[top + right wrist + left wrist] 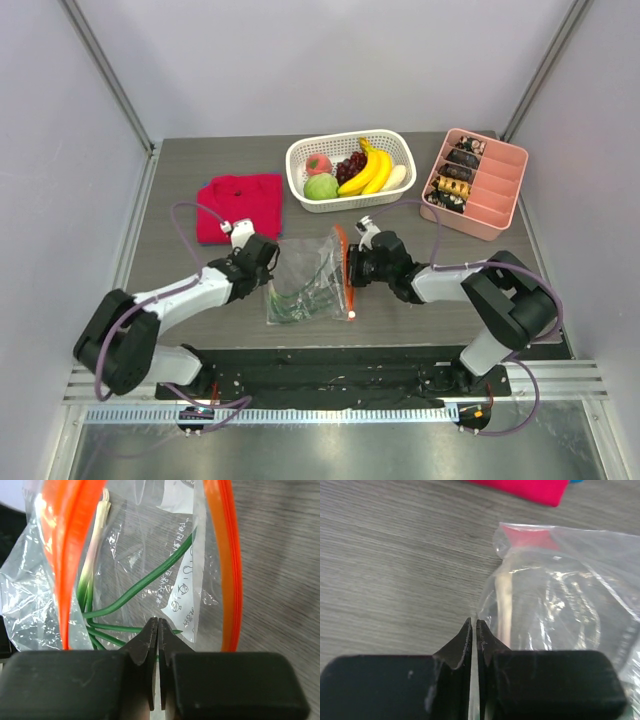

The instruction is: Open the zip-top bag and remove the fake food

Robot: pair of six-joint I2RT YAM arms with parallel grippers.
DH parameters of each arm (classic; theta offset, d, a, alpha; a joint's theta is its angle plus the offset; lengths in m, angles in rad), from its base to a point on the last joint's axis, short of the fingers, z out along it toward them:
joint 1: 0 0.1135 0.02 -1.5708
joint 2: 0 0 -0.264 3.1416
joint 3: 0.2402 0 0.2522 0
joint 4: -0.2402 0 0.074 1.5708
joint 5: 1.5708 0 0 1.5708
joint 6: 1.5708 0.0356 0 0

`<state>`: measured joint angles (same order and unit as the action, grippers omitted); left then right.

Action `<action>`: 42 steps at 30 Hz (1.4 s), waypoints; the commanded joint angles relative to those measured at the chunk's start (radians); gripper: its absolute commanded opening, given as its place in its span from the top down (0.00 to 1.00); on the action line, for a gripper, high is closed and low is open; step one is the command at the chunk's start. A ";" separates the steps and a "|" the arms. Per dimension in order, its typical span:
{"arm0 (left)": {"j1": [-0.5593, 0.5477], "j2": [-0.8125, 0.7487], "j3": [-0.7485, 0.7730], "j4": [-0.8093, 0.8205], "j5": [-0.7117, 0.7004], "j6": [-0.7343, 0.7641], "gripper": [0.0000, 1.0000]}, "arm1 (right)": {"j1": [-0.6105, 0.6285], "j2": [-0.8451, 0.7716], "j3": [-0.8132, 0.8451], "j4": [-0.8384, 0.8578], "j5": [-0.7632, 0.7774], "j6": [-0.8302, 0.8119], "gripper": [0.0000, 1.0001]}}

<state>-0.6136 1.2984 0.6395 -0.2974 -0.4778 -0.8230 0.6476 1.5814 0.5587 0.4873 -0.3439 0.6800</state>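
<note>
Left jaws together at 9 o'clock edge of zip-top bag (302, 278); right jaws together at its 3 o'clock mouth. Film pinched: cannot tell.

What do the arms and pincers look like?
The left arm and right arm have white links between bulky black joints, each trailing a thin purple cable. The left pincer and right pincer are matte black, with wedge fingers tapering to points.

High rear view, wrist close-ups sharing bag (308, 283)
</note>
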 commanded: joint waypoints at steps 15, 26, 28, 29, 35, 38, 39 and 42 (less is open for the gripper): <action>0.017 0.121 -0.106 0.368 0.255 -0.030 0.98 | -0.005 0.095 -0.025 0.287 -0.159 0.207 0.38; 0.017 0.064 -0.104 0.317 0.242 -0.028 0.98 | 0.003 -0.061 -0.056 0.065 -0.147 0.101 0.41; 0.017 0.065 -0.103 0.323 0.252 -0.031 0.98 | 0.004 -0.116 -0.056 -0.005 -0.133 0.061 0.57; 0.017 0.068 -0.103 0.328 0.260 -0.034 0.98 | 0.004 -0.132 -0.059 -0.013 -0.132 0.058 0.61; 0.017 0.087 -0.098 0.343 0.300 -0.042 0.99 | 0.004 -0.115 -0.037 0.017 -0.145 0.081 0.54; 0.017 0.079 -0.106 0.350 0.308 -0.050 0.99 | 0.006 -0.058 -0.028 0.088 -0.164 0.115 0.46; 0.017 0.069 -0.109 0.348 0.308 -0.050 0.99 | 0.006 -0.046 -0.022 0.099 -0.162 0.130 0.44; 0.017 0.041 -0.123 0.345 0.301 -0.051 0.98 | 0.007 0.000 -0.010 0.135 -0.141 0.138 0.41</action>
<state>-0.5945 1.3876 0.5343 0.0265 -0.1799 -0.8616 0.6483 1.5398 0.5022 0.5278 -0.4969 0.7929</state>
